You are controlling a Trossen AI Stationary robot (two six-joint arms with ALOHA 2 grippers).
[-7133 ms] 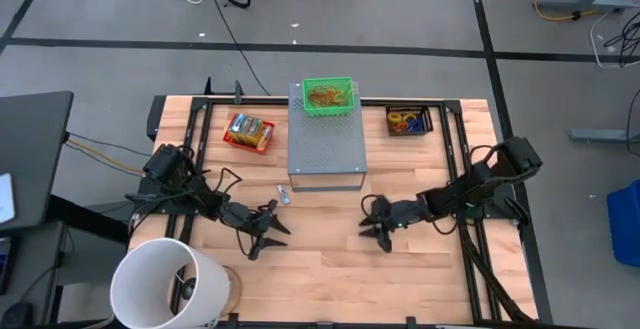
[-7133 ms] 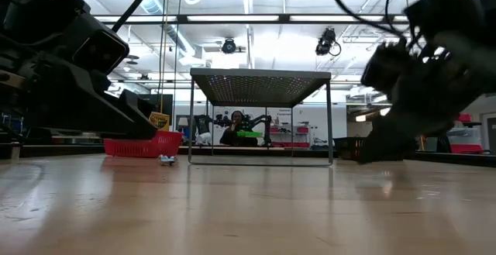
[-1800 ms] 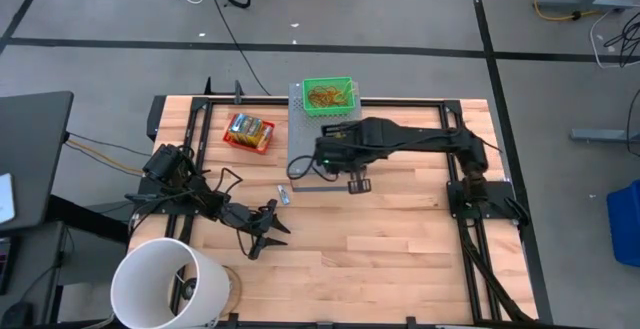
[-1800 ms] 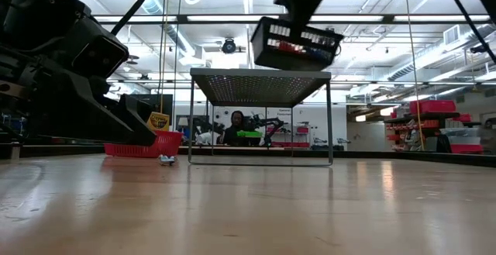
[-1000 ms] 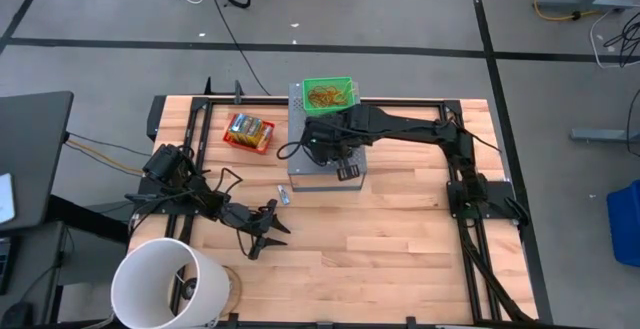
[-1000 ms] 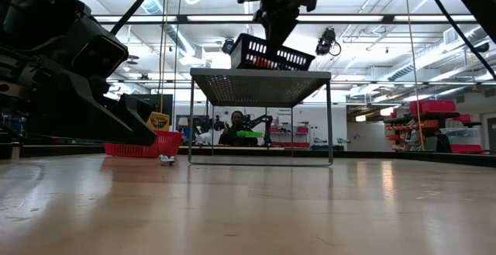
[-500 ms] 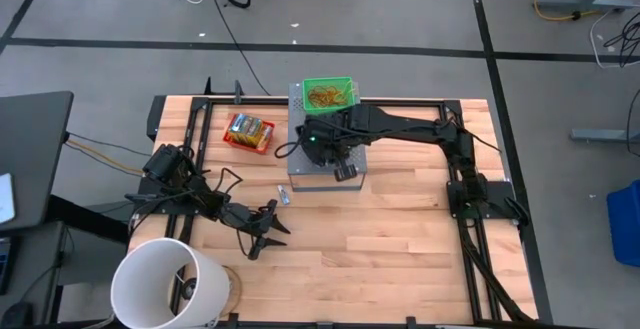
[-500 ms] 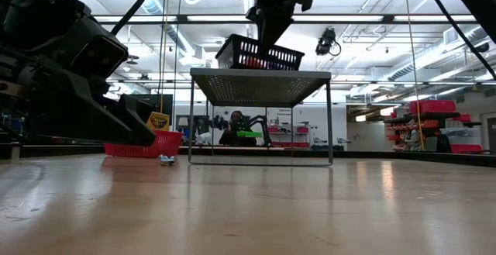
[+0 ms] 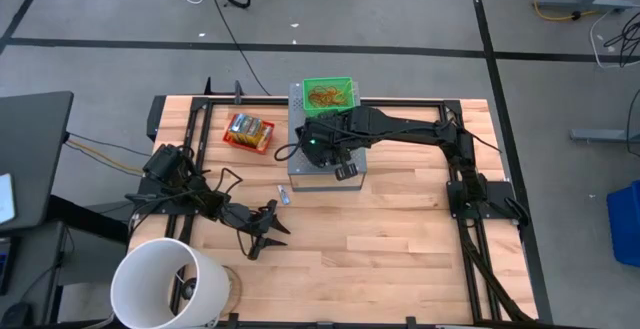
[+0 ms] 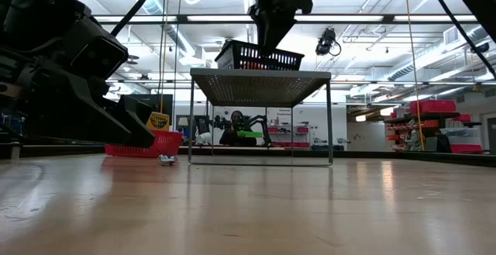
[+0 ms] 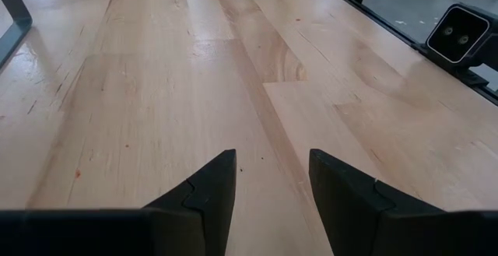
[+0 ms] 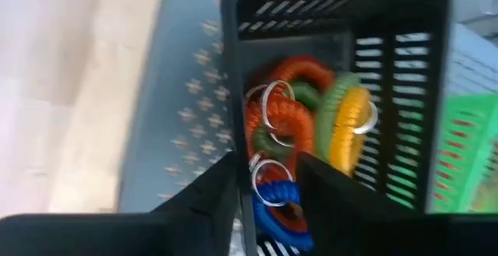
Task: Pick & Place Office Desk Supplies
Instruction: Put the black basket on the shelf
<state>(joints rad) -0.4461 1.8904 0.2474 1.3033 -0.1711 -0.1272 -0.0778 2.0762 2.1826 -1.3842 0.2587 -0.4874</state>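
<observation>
Bucket: a big white bucket (image 9: 165,284) lies at the table's near left corner, its open mouth in plain view from above.
Left arm: it sits low over the wood, just past the bucket.
Left gripper (image 9: 270,227): fingers parted, with only bare table (image 11: 156,92) showing between them; it holds nothing.
Packets: yellow-orange printed packets (image 9: 250,129) lie in a red tray (image 9: 231,139) at the far left of the table, well apart from both grippers.
Small piece: a little pale item (image 9: 284,196) lies on the wood between the left gripper and the grey box; what it is cannot be told.
Grey box (image 9: 315,174): a perforated metal stand in the middle of the table; in the low view it is a raised platform on thin legs.
Green basket (image 9: 329,94): sits on the far edge of the grey box, with a tangle of thin orange loops (image 9: 322,95) inside.
Black basket (image 10: 260,56): sits tilted on top of the grey box, nearer the front than the green basket.
Coiled loops (image 12: 299,81): orange, green, yellow and blue coils with metal rings, piled inside the black basket.
Right gripper (image 12: 266,163): directly above the black basket's near wall, fingers spread apart to either side of it and not pinching.
Right arm: reaches from the table's right side across to the grey box.
</observation>
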